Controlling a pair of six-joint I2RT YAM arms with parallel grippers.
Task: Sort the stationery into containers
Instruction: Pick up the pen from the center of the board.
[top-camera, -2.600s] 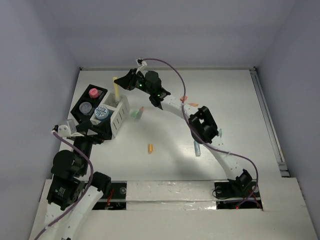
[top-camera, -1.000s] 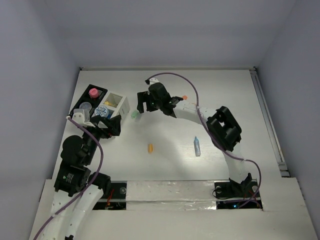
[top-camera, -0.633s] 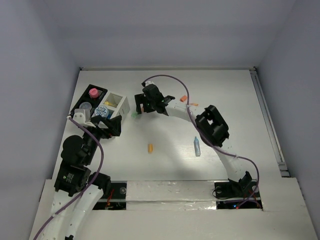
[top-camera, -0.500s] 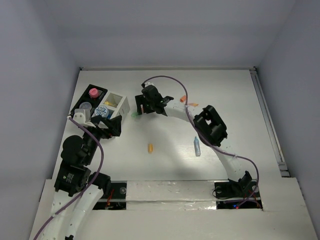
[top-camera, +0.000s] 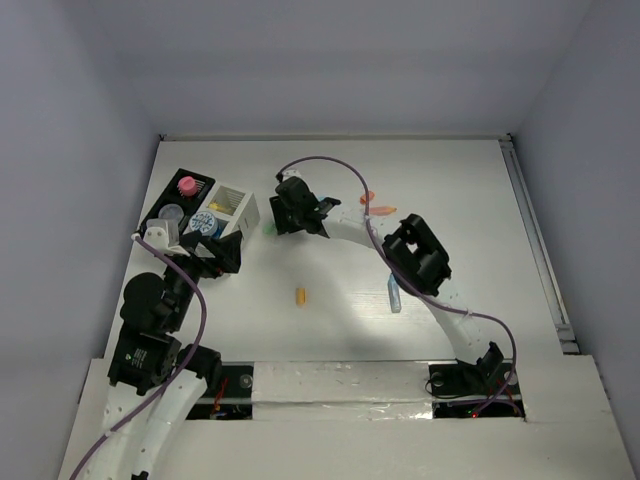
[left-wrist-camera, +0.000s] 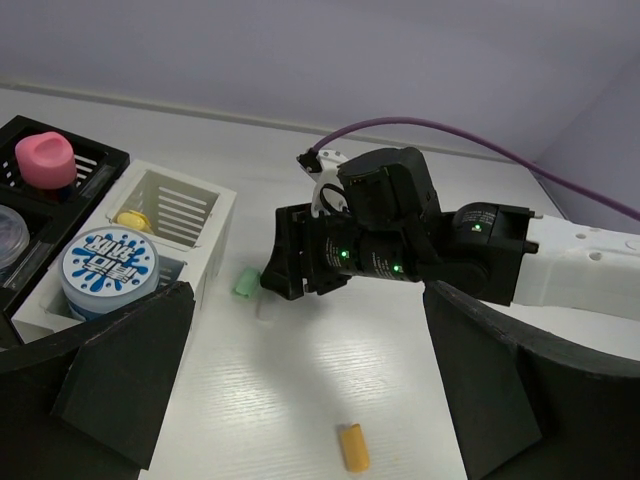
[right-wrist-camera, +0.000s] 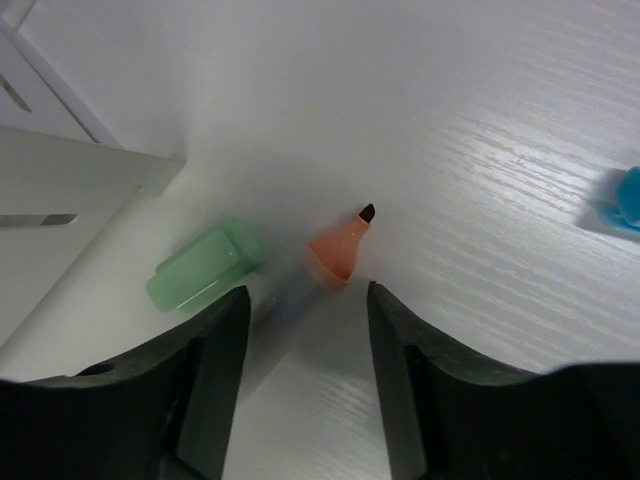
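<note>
The right gripper (right-wrist-camera: 305, 300) hangs low over the white table (top-camera: 480, 250), just beside the white compartmented box (top-camera: 243, 212). Its jaws stand apart, one on each side of an uncapped marker with a clear barrel, an orange collar and a black tip (right-wrist-camera: 335, 255). The marker lies flat on the table between the fingers (right-wrist-camera: 200, 380), and a thin strip of table shows on either side of it, so no grip is seen. A short pale-green cap (right-wrist-camera: 203, 270) lies just left of the marker, between it and the box wall.

The left gripper (left-wrist-camera: 307, 300) is at the near-left of the table, beside the near end of the box, with its jaws spread wide and nothing between them.

The box adjoins the black ribbed rectangular tray (top-camera: 165, 205). A round tub with a blue printed lid (left-wrist-camera: 108, 268) sits in the nearer compartment of the box, and a small yellow piece (left-wrist-camera: 132, 218) lies in the farther one. The tray holds a pink piece (top-camera: 186, 185) and a small tub with a greyish lid (top-camera: 171, 212).

Loose on the table are a short orange-yellow stick (top-camera: 300, 296) near the middle, a pale-blue stick (top-camera: 394, 297) beside the right arm, and two small orange pieces (top-camera: 367, 198) (top-camera: 384, 210) farther back.
</note>
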